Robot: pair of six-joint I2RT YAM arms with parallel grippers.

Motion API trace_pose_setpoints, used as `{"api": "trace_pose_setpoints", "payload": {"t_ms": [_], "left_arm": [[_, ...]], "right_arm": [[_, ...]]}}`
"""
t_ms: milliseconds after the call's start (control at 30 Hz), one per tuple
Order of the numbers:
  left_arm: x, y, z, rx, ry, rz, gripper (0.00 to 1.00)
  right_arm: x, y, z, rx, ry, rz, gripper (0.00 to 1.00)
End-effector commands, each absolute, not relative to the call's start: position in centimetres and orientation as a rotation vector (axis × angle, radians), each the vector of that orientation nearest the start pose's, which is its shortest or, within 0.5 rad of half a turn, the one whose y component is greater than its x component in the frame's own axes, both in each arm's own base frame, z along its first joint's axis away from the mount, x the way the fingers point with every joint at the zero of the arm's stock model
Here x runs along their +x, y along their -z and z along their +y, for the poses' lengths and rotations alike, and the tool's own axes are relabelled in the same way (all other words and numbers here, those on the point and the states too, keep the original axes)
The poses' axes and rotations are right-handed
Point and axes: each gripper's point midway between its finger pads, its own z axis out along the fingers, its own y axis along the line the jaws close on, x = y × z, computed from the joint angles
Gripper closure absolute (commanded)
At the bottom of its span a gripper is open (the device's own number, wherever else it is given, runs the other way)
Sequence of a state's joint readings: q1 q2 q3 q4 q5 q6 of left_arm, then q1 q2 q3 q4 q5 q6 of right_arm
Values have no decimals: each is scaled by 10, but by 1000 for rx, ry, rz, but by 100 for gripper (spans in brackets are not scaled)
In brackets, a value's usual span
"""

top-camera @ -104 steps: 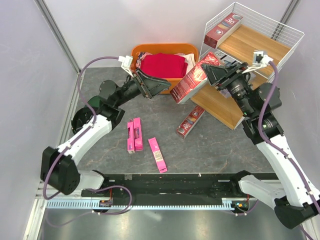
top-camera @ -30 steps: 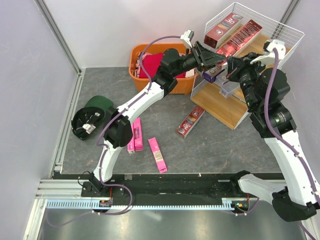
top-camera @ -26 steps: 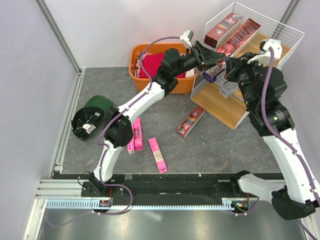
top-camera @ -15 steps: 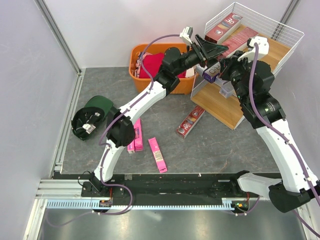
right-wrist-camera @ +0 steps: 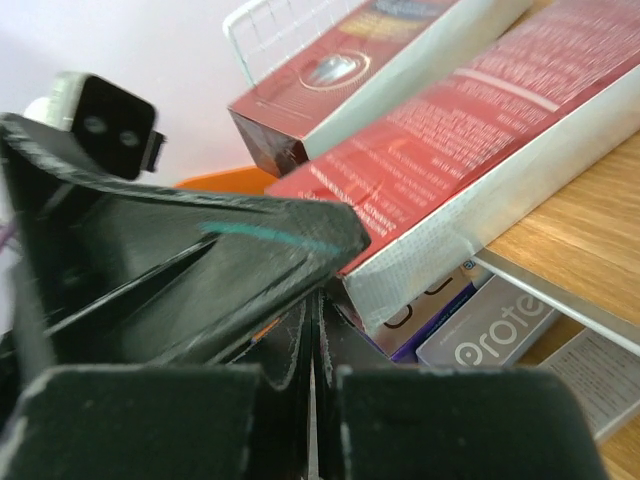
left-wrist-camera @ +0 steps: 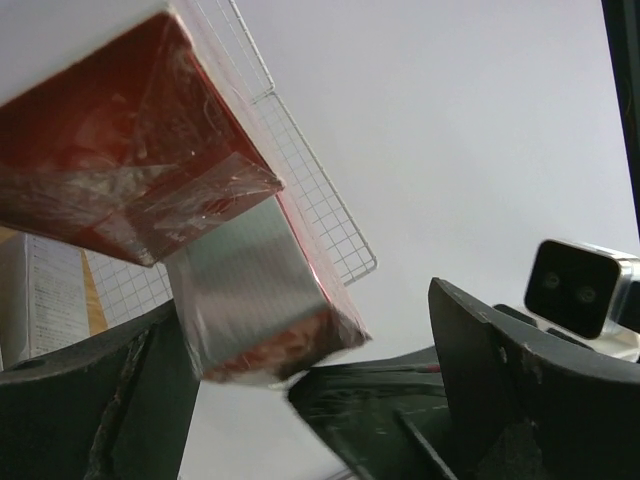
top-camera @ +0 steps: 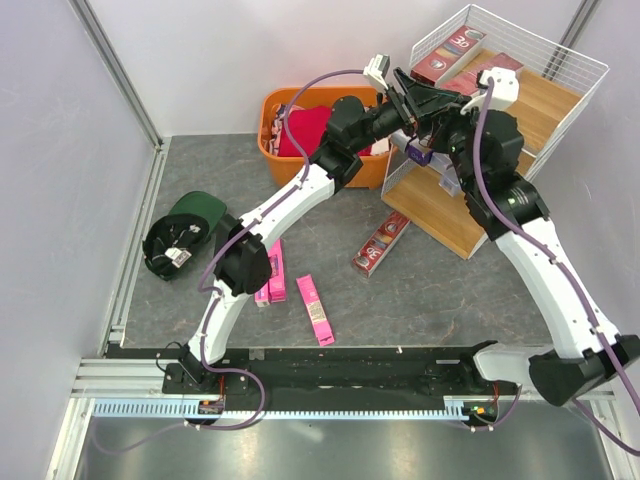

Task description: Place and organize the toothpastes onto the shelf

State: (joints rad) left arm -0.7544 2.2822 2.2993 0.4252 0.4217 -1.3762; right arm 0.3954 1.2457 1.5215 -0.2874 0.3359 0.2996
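Observation:
The white wire shelf (top-camera: 446, 216) stands at the back right. Two dark red toothpaste boxes (top-camera: 452, 48) (top-camera: 484, 76) lie side by side on its top board. A purple box (top-camera: 419, 150) and a silver-grey one (right-wrist-camera: 500, 335) lie on the board below. My left gripper (top-camera: 425, 98) is open at the top board's front end, and the second red box's end (left-wrist-camera: 262, 300) lies by one finger, not gripped. My right gripper (top-camera: 437, 122) is shut and empty, just under the left one. A red box (top-camera: 380, 243) and pink boxes (top-camera: 268, 268) (top-camera: 316, 310) lie on the table.
An orange basket (top-camera: 290, 100) with folded red clothes stands left of the shelf, under my left arm. A green cap (top-camera: 185, 225) lies at the left. The two grippers are very close together, and the left finger (right-wrist-camera: 200, 265) covers the left part of the right wrist view.
The red box my right gripper held is now on the top board. My left arm swung from the basket up to the shelf. My right gripper moved left, against the left one.

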Motion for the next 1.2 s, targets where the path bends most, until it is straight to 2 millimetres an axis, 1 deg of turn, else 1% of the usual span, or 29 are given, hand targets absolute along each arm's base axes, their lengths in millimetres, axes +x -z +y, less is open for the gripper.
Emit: {"api": "trace_pose_setpoints", "payload": {"t_ms": [0,67,100,267,300,333,367,400,433,467,500,533,600,633,667,700,733,767,800,833,900,933,1000,1033,1100,1133,1167], "left_arm": [[362,-512,-499,107,2085,1338,6],[362,-510,-499,106,2085,1340,5],[360,-511,-498,112,2088,1339,4],[353,-509,-495,131,2089,1340,1],[353,-507,-493,132,2083,1341,0],[353,-500,-494,126,2077,1362,0],[350,-504,-491,130,2074,1353,0],[348,-505,-489,135,2071,1344,0],[350,-495,-490,128,2066,1366,0],[346,-500,-487,132,2066,1357,0],[344,-500,-485,140,2061,1348,0],[344,-490,-486,139,2054,1372,0],[337,-494,-479,163,2043,1344,0],[337,-479,-480,158,2031,1381,0],[336,-476,-478,165,2020,1381,0],[329,-482,-473,190,1999,1356,0],[329,-471,-472,193,1983,1372,0],[326,-471,-469,201,1971,1367,0],[319,-477,-463,229,1949,1339,0],[318,-466,-461,231,1927,1363,0],[314,-462,-455,257,1872,1359,0],[308,-456,-450,269,1850,1387,0],[304,-440,-446,321,1761,1436,0],[301,-433,-440,329,1719,1465,0],[301,-401,-437,365,1609,1561,0],[300,-382,-433,406,1521,1634,0],[300,-367,-432,422,1466,1680,0]], "right_arm": [[402,-455,100,242,-251,1523,100],[406,-456,97,259,-239,1520,100],[411,-452,95,271,-229,1526,100],[426,-448,90,302,-224,1514,100],[428,-450,88,306,-227,1509,100],[429,-450,88,308,-228,1507,100],[431,-451,88,309,-227,1504,100],[432,-451,84,321,-220,1501,100],[433,-452,83,327,-214,1500,100],[435,-451,81,333,-205,1504,100],[436,-451,78,339,-203,1504,100],[436,-450,78,336,-207,1506,100],[438,-449,75,342,-202,1508,100],[438,-448,76,336,-208,1510,100],[436,-450,76,334,-212,1505,100],[436,-449,75,335,-211,1505,100],[435,-449,76,330,-217,1503,100],[433,-452,76,327,-223,1497,100],[432,-452,76,326,-225,1495,100],[431,-453,76,322,-227,1495,100],[427,-458,80,305,-251,1487,100],[426,-458,82,297,-263,1490,100],[421,-461,90,260,-305,1492,100],[419,-461,91,251,-317,1499,100],[414,-460,99,227,-365,1505,100],[412,-459,102,214,-381,1510,100],[410,-457,107,198,-404,1520,100]]}}
